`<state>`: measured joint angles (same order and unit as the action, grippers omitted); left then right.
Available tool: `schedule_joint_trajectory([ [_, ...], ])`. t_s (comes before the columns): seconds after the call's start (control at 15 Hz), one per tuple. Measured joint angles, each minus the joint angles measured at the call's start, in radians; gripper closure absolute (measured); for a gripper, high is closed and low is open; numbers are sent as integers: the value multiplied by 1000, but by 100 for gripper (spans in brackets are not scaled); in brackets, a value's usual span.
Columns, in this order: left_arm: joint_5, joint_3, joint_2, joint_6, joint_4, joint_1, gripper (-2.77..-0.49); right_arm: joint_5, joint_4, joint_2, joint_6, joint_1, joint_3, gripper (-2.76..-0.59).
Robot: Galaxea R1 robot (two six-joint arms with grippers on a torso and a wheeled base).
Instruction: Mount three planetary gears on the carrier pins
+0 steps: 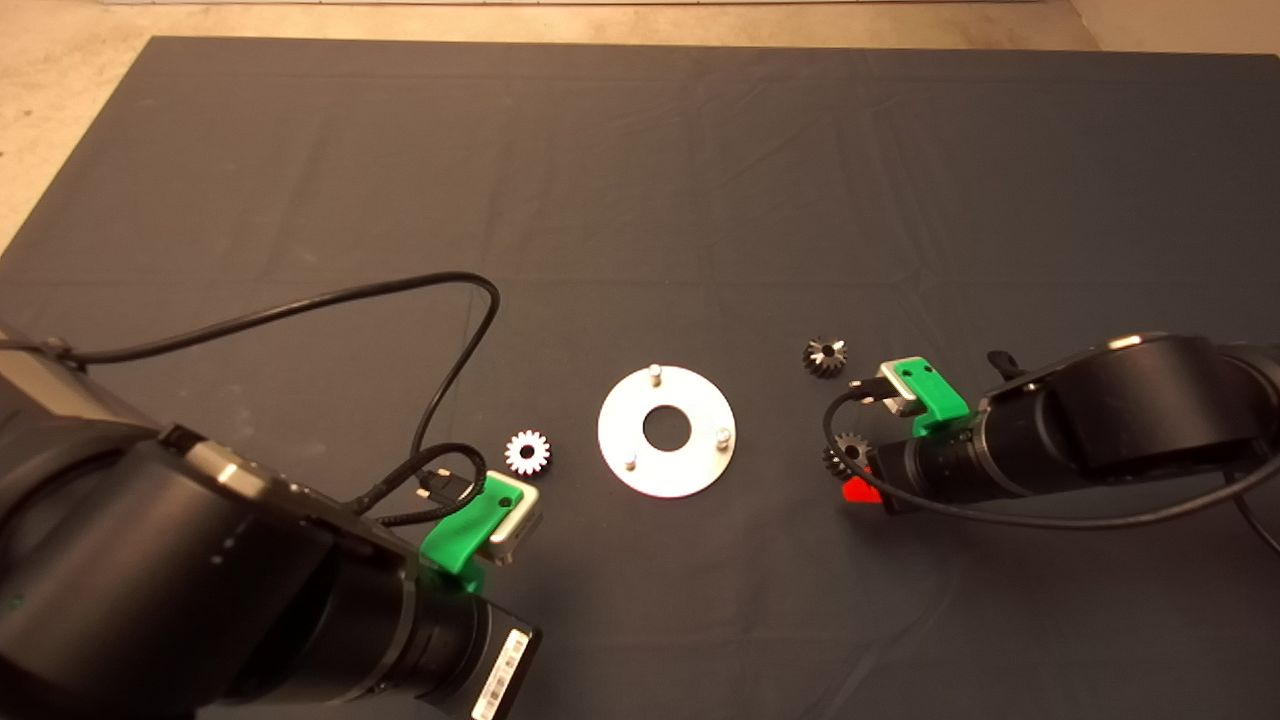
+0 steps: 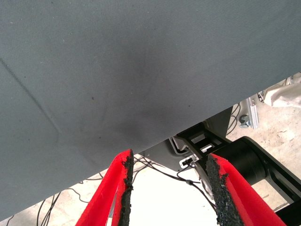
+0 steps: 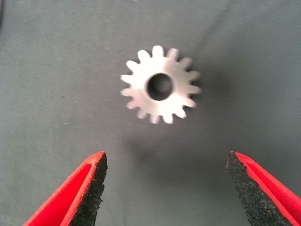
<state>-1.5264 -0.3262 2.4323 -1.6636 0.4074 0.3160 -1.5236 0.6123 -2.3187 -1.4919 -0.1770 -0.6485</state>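
- Head view shows the round shiny disc lying flat on the dark mat that covers the desk, with three short pegs standing around its large centre hole; all three pegs are bare.
- None of the three gears is on a peg. The bright silver gear lies flat on the mat just to the left of the disc.
- One dark gear sits on the mat to the right of the disc, apart from it.
- The second dark gear lies nearer the front, to the right of the disc, partly hidden under the tip of the right arm.
- The right claw is over that second dark gear; only a bit of its red fingers shows past the black arm in the head view.
- In the right wrist view the right claw is spread wide, its two padded fingers far apart and holding nothing; the gear lies flat on the mat ahead of the finger tips, touching neither.
- The left claw waits at the mat's front left edge, its fingers parted and empty, with floor and cables beyond the mat edge showing between them.
- In the head view the left arm's big black body shows too, with its green mount and black cable near the silver gear.
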Motion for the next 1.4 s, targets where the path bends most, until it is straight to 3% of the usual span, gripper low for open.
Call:
schedule_joint_trajectory([
  [0.13,0,0,0,0,0,0,-103,1,2,0,8,0,-6,-189],
  [0.4,0,0,0,0,0,0,-103,4,4,-1,72,0,-65,-189],
  [0.73,0,0,-1,0,0,0,-103,4,9,-8,74,0,-79,-189],
  [1.07,0,0,-3,0,0,0,-103,6,9,-57,74,0,-79,-189],
  [1.2,0,0,-3,0,0,0,-103,18,9,-68,74,0,-80,-189],
  [1.27,0,0,-3,0,0,0,-103,41,9,-70,74,0,-100,-189],
  [1.4,0,0,-3,0,0,0,-103,52,11,-70,77,2,-120,-189],
])
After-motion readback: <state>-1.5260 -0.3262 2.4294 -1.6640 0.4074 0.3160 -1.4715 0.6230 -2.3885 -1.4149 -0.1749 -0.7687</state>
